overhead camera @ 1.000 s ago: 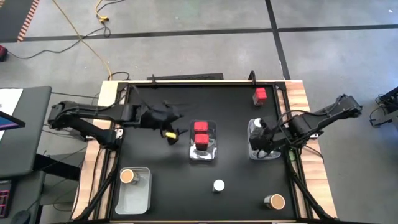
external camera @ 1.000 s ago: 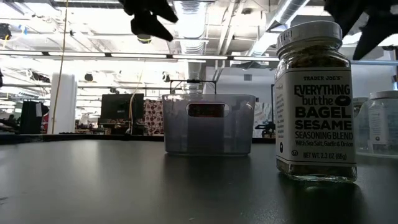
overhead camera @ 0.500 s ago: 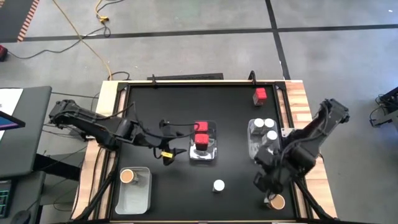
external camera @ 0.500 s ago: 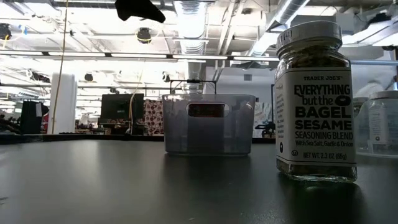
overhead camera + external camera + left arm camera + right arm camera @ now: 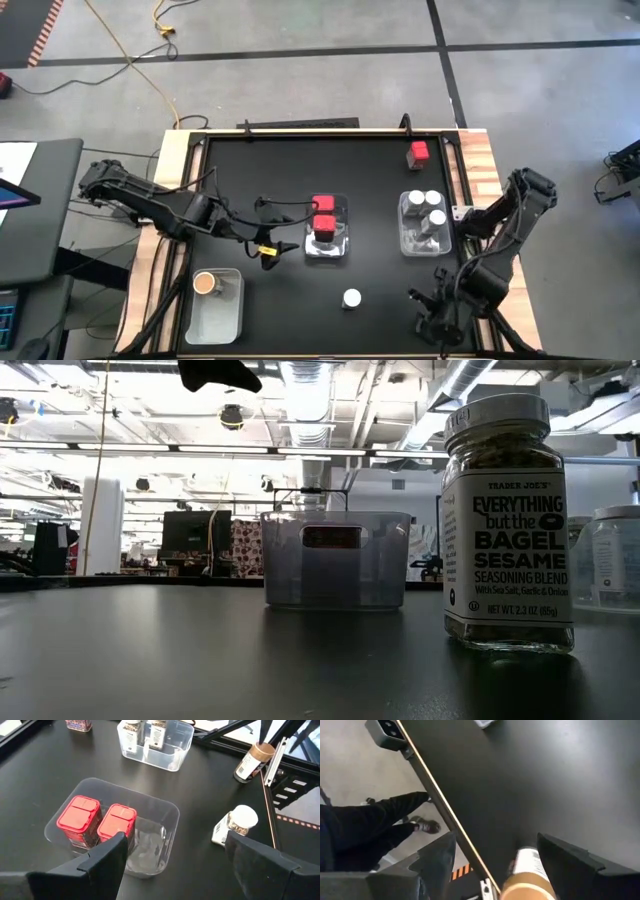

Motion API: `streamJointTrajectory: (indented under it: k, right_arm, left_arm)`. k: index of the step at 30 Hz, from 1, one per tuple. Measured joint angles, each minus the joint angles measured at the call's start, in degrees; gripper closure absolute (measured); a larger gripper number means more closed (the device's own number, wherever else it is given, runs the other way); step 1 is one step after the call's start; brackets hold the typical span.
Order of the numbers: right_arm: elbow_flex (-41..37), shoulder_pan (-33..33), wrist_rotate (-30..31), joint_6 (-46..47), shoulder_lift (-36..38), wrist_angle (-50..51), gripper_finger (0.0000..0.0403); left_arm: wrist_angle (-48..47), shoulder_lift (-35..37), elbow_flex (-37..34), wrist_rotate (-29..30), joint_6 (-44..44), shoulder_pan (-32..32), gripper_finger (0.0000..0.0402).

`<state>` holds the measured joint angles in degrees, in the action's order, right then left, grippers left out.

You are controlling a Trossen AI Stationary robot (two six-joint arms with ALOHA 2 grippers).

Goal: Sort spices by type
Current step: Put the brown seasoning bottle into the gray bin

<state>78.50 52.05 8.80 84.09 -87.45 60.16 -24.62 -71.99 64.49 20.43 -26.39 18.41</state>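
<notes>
Right gripper (image 5: 495, 865), fingers apart, sits above the tan-lidded round spice jar (image 5: 527, 880) at the table's front right corner. It should centre, lower squarely, then close. Left gripper (image 5: 172, 855), fingers apart, waits beside the clear plastic bin (image 5: 165, 815) holding red square-topped containers (image 5: 77, 817).

Three clear bins (image 5: 216, 311) on black table (image 5: 260, 180)

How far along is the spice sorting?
Partway. Done: two red tins in the middle bin, white-lidded jars in the right bin, one brown jar in the left bin. In hand: right tool open above a second brown jar; left tool open beside the middle bin. Remaining: one loose red tin, one white-lidded jar.
</notes>
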Motion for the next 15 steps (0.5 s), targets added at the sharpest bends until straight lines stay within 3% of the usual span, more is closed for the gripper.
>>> streamJointTrajectory:
  k: [7, 15]
  right_arm:
    - [0.02, -1.92, -0.05, 1.27, -3.96, -1.09, 0.0097]
    - [0.00, -3.15, -7.44, 1.63, -6.26, 0.88, 0.0093]
  left_arm:
    - [0.00, 0.00, 0.00, 0.02, -0.02, 0.00, 0.0081]
    - [-0.03, 0.00, 0.00, 1.11, -0.01, 0.00, 0.0081]
